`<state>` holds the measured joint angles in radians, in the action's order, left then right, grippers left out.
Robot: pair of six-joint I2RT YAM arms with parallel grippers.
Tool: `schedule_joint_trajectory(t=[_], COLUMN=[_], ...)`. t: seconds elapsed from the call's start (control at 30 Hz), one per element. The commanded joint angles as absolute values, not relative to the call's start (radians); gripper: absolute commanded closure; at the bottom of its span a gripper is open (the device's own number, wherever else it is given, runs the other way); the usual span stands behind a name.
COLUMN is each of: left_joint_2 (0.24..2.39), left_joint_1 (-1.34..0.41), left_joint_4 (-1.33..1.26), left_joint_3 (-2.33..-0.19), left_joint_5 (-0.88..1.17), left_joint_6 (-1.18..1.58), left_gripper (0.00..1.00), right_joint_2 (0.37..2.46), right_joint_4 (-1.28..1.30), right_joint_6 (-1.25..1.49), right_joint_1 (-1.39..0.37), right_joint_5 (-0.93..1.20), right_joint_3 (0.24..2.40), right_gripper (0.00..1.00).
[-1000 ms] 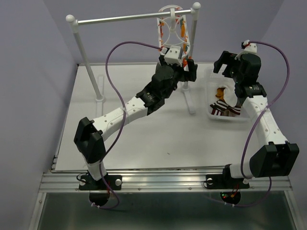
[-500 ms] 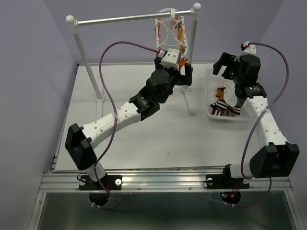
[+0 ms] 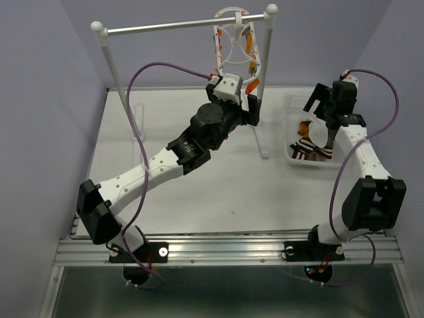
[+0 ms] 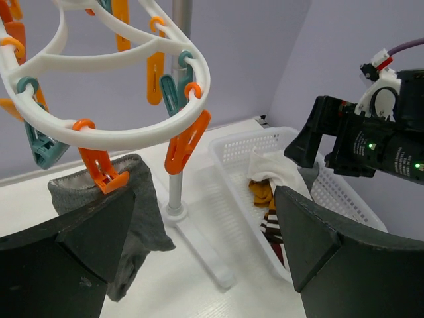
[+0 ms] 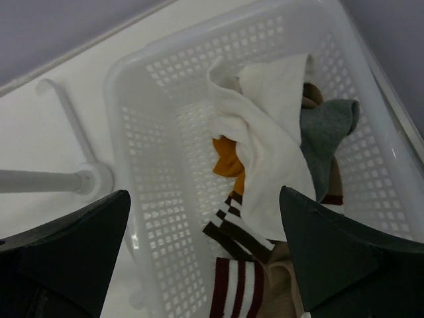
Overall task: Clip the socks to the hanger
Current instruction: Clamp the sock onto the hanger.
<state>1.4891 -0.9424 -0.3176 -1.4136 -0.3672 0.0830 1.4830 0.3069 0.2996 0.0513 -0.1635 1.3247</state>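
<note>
Your left gripper (image 4: 205, 262) has backed away from the hanger (image 4: 132, 134), jaws spread, empty. Your right gripper (image 5: 205, 248) now hovers over the basket (image 5: 165, 79), likewise.

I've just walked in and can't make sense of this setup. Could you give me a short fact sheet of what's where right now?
hanger: white ring frame with clips, hung on the rail
on hanger: one grey sock, gripped by an orange clip
basket: holds a white sock, mustard sock, striped sock and second grey sock
left jaws: open, empty, just under the hanger
right jaws: open, empty, above the basket
</note>
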Motion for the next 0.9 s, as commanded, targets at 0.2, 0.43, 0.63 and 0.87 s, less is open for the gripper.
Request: schedule_joint_trajectory(t=[0.2,0.43,0.63,0.87], left_joint_2=[1.442,1.425,1.413,1.433], left_joint_1=[-0.946,-0.946,-0.946,-0.946], left_joint_4=[-0.374,-0.387,-0.39,-0.393], left_joint_3=[-1.376,-1.348,-1.327,-1.33], left_joint_5=[-0.37,-0.376,-0.37,-0.367], left_joint_6=[0.054,0.06,0.074,0.094], left_gripper=[0.01,0.01,0.01,0.01], right_joint_2=[1.663,1.743,1.72,1.683], right_joint_4=[0.341,0.341,0.345,0.345], right_joint_6=[0.273,0.27,0.25,0.275], right_joint_1=[0.115,0.115,0.135,0.238], right_joint_5=[-0.267,-0.264,-0.338,-0.265], right_joint_3=[1.374,1.381,1.351,1.333], right_gripper=[0.0,0.12,0.1,0.07])
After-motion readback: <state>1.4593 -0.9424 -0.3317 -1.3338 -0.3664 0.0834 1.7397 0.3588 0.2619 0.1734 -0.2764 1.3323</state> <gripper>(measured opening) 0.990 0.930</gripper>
